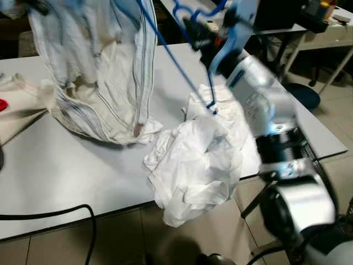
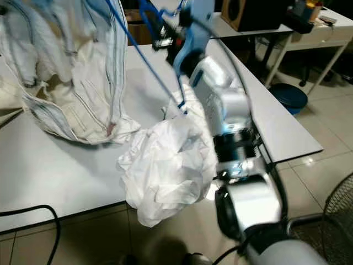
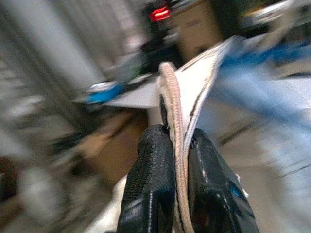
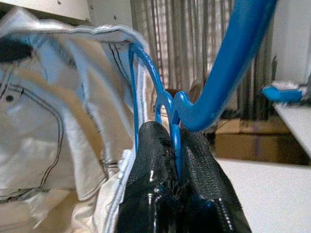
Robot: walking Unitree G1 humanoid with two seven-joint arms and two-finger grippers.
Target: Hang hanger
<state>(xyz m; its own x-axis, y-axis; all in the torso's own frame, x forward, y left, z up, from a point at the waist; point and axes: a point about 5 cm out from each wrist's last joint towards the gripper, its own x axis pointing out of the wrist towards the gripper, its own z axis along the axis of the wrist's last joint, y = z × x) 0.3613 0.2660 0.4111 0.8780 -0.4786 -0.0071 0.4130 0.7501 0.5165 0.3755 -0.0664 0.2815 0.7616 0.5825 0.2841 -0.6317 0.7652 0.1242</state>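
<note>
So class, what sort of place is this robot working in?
Probably an office-like workroom being used for laundry. A long grey table holds a crumpled white garment, further desks stand behind, and the right pincer grips a blue hanger.

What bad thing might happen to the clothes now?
The right gripper pinches the blue hanger only at the thin neck by its hook, so the hanger might twist or slip. The left gripper holds just the edge of the light denim garment, which might pull free. The crumpled white cloth hangs over the table edge and might slide to the floor.
</note>
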